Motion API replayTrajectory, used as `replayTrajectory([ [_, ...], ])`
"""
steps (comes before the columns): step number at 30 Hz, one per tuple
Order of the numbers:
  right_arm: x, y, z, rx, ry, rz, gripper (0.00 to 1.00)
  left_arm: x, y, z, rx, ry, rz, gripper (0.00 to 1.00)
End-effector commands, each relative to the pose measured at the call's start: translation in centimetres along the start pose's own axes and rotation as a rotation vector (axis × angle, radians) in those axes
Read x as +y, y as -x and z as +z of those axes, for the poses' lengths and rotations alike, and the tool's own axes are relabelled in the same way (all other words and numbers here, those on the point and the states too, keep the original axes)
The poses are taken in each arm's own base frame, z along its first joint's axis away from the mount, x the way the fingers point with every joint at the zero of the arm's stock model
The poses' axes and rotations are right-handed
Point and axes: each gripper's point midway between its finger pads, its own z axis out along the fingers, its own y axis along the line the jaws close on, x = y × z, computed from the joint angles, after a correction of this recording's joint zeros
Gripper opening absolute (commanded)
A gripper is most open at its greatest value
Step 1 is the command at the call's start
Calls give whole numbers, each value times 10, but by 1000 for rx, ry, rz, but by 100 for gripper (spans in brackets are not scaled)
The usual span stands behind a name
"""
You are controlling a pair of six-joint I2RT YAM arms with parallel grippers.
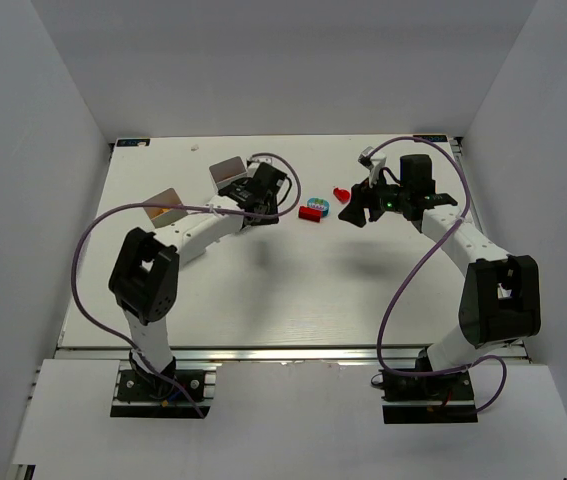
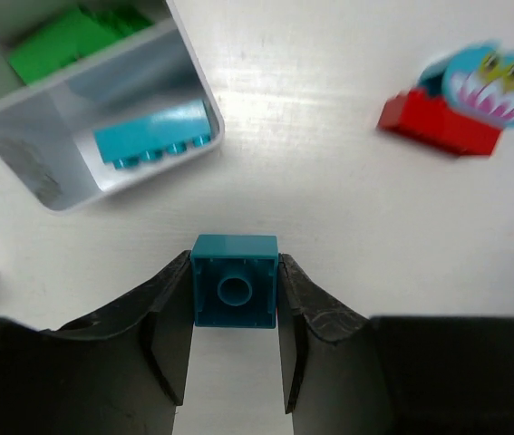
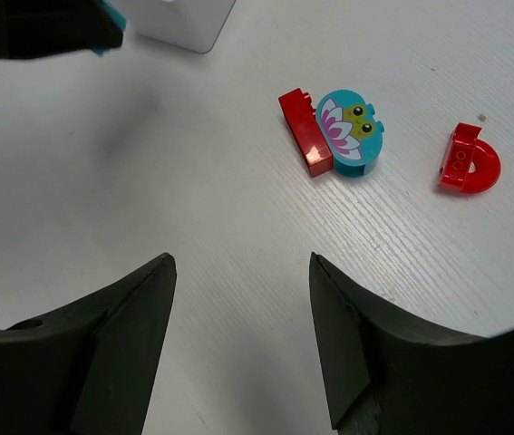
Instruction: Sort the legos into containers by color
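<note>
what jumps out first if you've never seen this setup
The left gripper clamps a teal brick just short of the white bin, whose near compartment already holds a second teal brick. A round flower-faced piece sits against a red brick mid-table, a red arch piece beside them.

L arm bent, reaching far & toward centre; L gripper point(image 2: 234, 267) pinched on teal brick point(image 2: 235, 294). R arm reaches far, angled left; R gripper point(image 3: 238, 263) fingers spread wide.
</note>
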Motion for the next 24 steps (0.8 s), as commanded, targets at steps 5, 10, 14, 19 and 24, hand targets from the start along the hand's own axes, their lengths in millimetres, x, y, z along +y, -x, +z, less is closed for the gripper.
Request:
replayTrajectory([
  [5,-1,11,-4,-27,2,-32,66,33,64,-17,-127,89,-126,22],
  [10,0,10,-5,-25,0,-37,66,48,72,0,-116,110,-133,22],
  [14,1,8,-5,-23,-1,-35,66,56,76,10,-114,131,-125,23],
  [19,-1,7,-5,-20,-4,-32,66,57,77,20,-101,129,-123,27],
  [24,-2,6,-4,-13,-8,-42,66,57,74,23,-97,129,-126,49],
])
